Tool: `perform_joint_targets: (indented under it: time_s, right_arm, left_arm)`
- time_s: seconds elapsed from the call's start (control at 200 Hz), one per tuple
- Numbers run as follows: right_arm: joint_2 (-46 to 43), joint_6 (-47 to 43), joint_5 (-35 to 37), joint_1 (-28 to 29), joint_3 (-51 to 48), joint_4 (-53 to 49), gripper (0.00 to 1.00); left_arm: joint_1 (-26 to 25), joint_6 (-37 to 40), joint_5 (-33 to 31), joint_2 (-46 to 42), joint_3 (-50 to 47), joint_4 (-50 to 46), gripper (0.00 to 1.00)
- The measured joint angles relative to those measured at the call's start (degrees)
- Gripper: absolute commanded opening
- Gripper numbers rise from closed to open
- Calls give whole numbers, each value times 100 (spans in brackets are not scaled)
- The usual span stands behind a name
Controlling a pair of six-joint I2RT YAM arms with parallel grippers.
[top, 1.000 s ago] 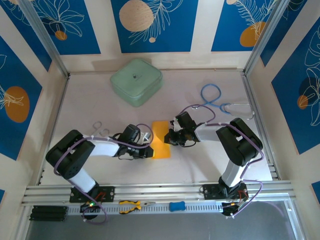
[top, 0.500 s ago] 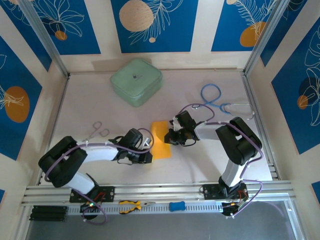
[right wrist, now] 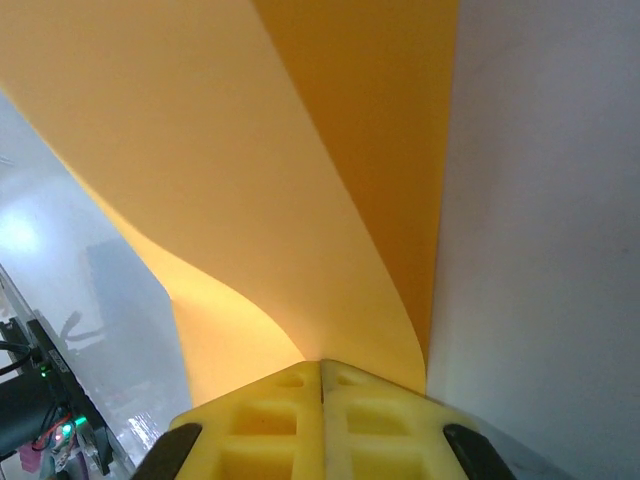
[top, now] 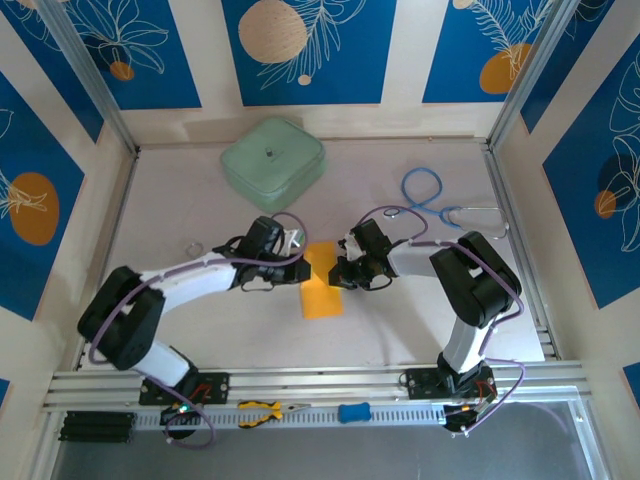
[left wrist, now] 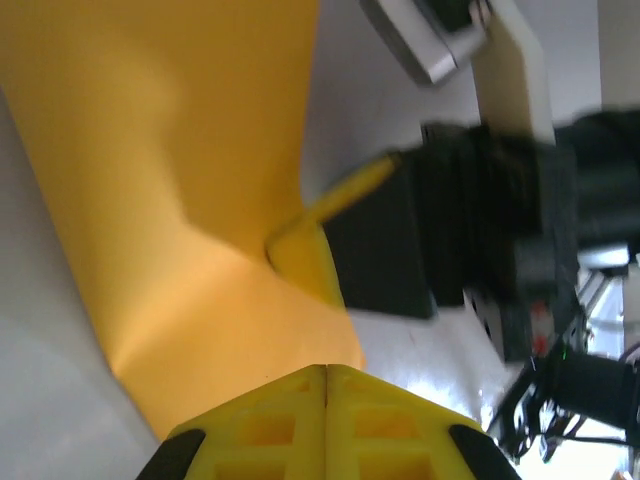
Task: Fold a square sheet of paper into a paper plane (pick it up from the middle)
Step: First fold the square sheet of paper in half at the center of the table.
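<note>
Fingers on the left arm [left wrist: 265,428] are pressed flat together, their yellow pads meeting in a thin seam at the bottom of the left wrist view, and a corner of the sheet of paper [left wrist: 170,150] runs down beneath them. Above them the orange-yellow sheet rises in a soft curve across the upper left of the frame. Toward the right, the right fingers [left wrist: 335,200] pinch its opposite edge.

From the right wrist view, the right fingers [right wrist: 385,425] are likewise closed tight at the bottom edge, with the paper [right wrist: 300,150] bending up out of them. A darker band of the sheet lies along the upper right, next to the pale worktop [right wrist: 540,200].

Seen from above, the sheet [top: 322,292] sits at the centre of the worktop [top: 420,320]. The left fingers [top: 298,268] hover above its left edge and the right fingers [top: 340,272] touch its right edge, both near its upper half. A mint-green case [top: 272,163] rests well apart at the upper left, and a blue cord [top: 423,188] loops at the upper right. Yellow-handled pliers [top: 262,410] lie on the rail along the bottom.
</note>
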Motion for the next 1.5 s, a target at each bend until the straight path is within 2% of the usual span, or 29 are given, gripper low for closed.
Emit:
perform_joint_targets:
  time_s: [0.24, 0.745, 0.955, 1.205, 1.5]
  right_arm:
    - [22, -7, -46, -15, 44, -70, 0]
    - [44, -4, -76, -15, 46, -72, 0]
    - [44, -4, -74, -13, 46, -74, 0]
    - [44, -4, -74, -11, 46, -74, 0]
    - [42, -4, -74, -9, 44, -72, 0]
  left_arm:
    - [142, -155, 485, 966, 81, 546, 6]
    - [627, -129, 1016, 1572, -170, 1226, 6]
    - [627, 2, 1023, 1569, -114, 1091, 7]
    - [643, 286, 918, 1482, 208, 361, 7]
    - [734, 343, 833, 1576, 503, 317, 5]
